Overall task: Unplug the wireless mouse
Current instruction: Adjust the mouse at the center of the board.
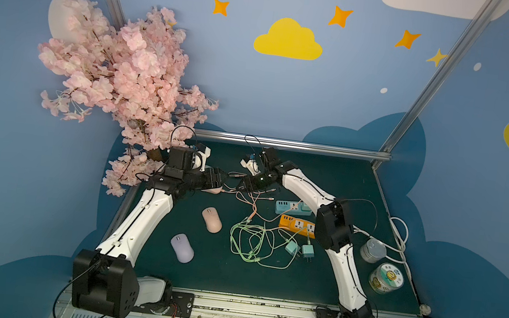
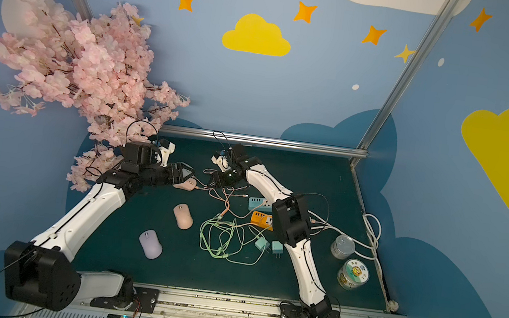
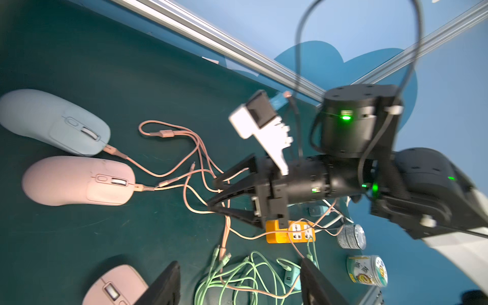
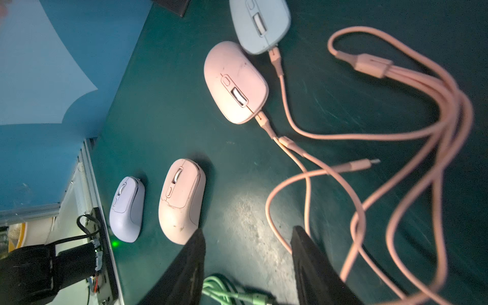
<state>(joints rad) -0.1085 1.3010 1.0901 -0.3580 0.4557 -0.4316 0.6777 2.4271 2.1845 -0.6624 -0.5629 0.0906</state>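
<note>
Two mice at the back left have pink cable plugs in their noses: a pale blue mouse (image 3: 52, 122) (image 4: 260, 21) and a pink mouse (image 3: 76, 181) (image 4: 235, 81) (image 2: 185, 185). The pink mouse's plug (image 4: 262, 121) (image 3: 144, 188) is seated. My left gripper (image 1: 219, 178) (image 3: 237, 282) hangs open over that pink mouse, holding nothing. My right gripper (image 1: 242, 183) (image 4: 248, 253) faces it from the right, open above the mat. Strands of the pink cable (image 4: 369, 63) run beside one of its fingers (image 4: 314, 264) and, in the left wrist view, between the right gripper's jaws (image 3: 216, 195).
A loose pink mouse (image 1: 211, 220) and a purple mouse (image 1: 182, 247) lie nearer the front. Tangled green cables (image 1: 253, 242), teal chargers (image 1: 292, 247), an orange power strip (image 1: 298, 224) and a blue one (image 1: 290, 206) fill the middle. Two cans (image 1: 373, 251) (image 1: 386, 278) stand right; blossom branches (image 1: 118, 77) overhang the back left.
</note>
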